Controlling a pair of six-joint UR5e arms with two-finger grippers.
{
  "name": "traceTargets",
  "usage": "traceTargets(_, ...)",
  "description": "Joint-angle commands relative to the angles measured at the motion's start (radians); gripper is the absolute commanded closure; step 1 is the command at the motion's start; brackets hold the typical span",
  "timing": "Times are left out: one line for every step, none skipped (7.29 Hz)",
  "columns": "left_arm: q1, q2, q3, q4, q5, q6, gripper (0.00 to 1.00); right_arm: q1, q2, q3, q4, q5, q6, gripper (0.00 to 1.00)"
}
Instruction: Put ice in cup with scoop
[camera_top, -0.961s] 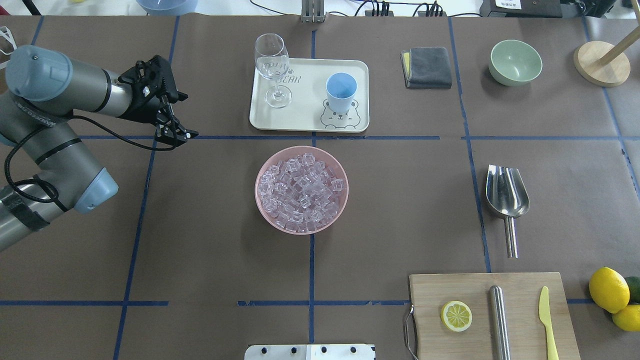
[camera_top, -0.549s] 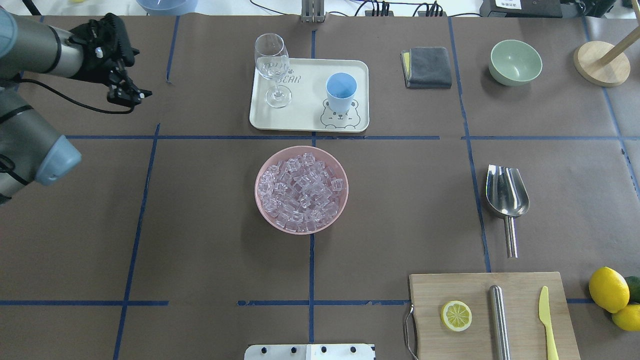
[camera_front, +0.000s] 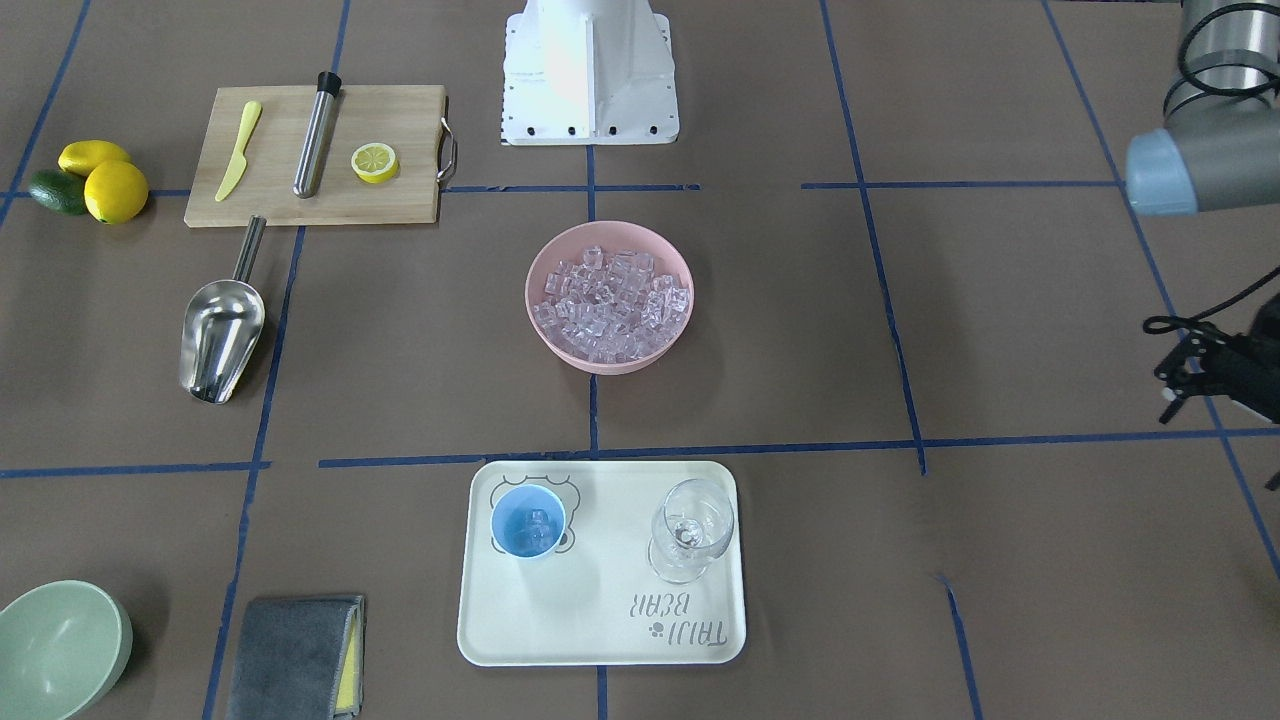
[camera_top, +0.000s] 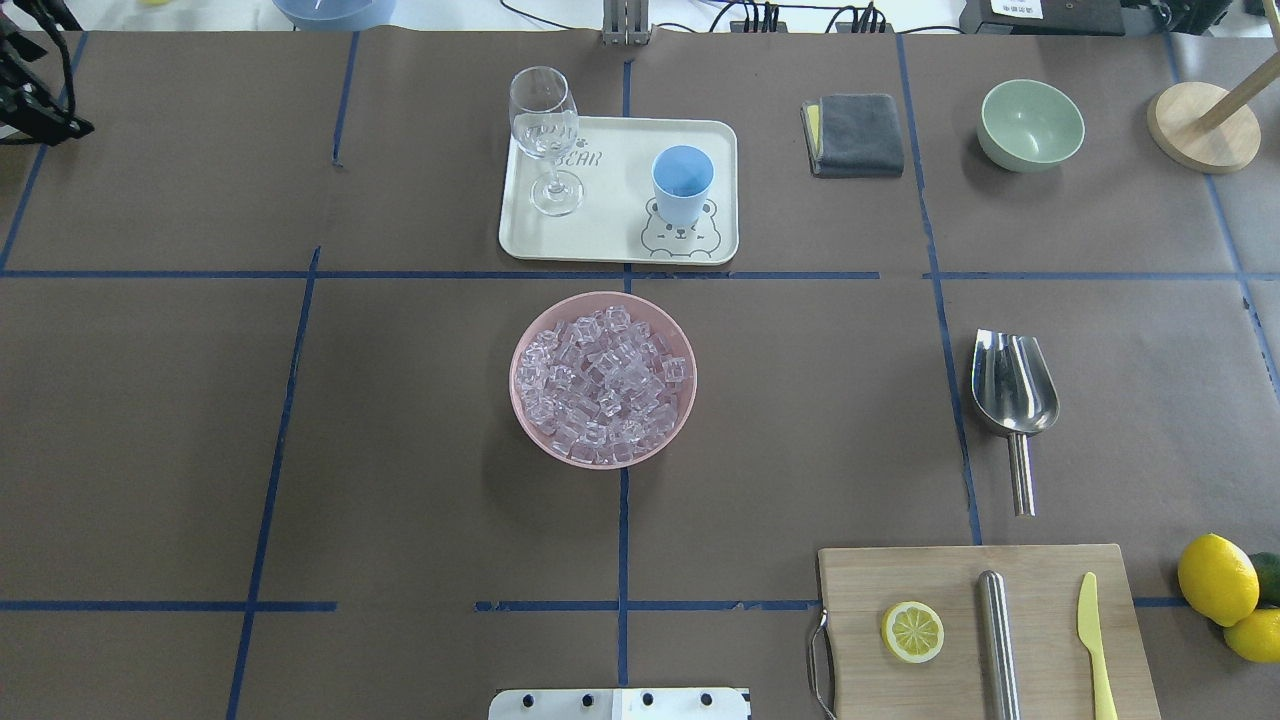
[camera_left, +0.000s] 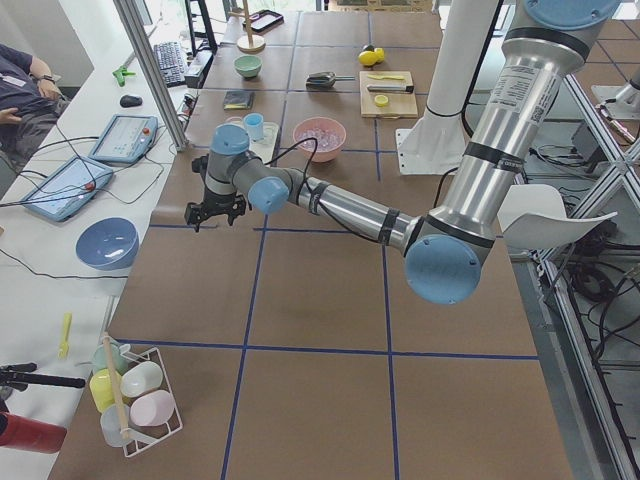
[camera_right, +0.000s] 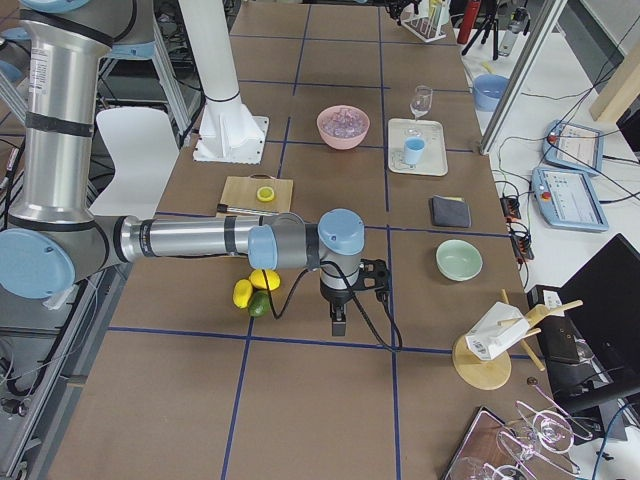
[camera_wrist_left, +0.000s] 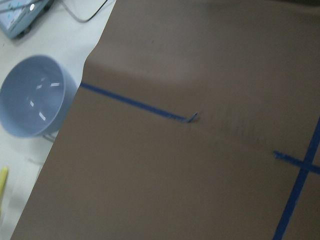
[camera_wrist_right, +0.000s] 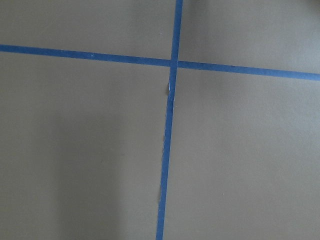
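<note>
On the cream tray (camera_top: 610, 240), upright over the bear drawing: cup (camera_top: 683, 185). Shares the tray with a wine glass (camera_top: 545, 140), the two standing apart. Holds a few cubes, as seen from the front camera. Heaped in the pink bowl (camera_front: 610, 367) at mid-table, between tray and robot base: most of the ice (camera_top: 603, 385).

Flat on the brown paper at the robot's right, well apart from bowl and tray: scoop (camera_top: 1015, 385). Lies trough up, mouth toward the far side, handle pointing back toward the cutting board (camera_top: 950, 580), handle end just beside the board's edge. Lies free, with both grippers well apart from it.

Out at the table's left end, over bare paper near the edge: left gripper (camera_left: 214, 218). Points down, fingers spread, nothing between them. Takes in brown paper, blue tape and a blue bowl (camera_wrist_left: 35, 102) on the side bench through its wrist camera.

Out toward the table's right end, near the lemons (camera_right: 255, 288): right gripper (camera_right: 338, 318). Points down above the paper, with a crossing of blue tape lines in its wrist view. Shows only in the side camera, fingers spread.
</note>
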Motion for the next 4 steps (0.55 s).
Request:
traceTargets(-0.189,0.015,0.029,0.178,-0.179,-0.065,0.00,0.000,0.000,0.000,-0.003,-0.002,0.002,0.00)
traceTargets(-0.229,0.081,0.045,0.180,-0.226,-0.162,0.00,0.000,0.002,0.000,-0.003,-0.003,0.013,0.00)
traceTargets(-0.243,0.104,0.042,0.181,-0.264,-0.294,0.00,0.003,0.000,0.003,-0.003,-0.002,0.013,0.00)
traceTargets(-0.249,0.147,0.042,0.191,-0.322,-0.368,0.00,0.002,0.003,0.001,-0.005,-0.002,0.015,0.00)
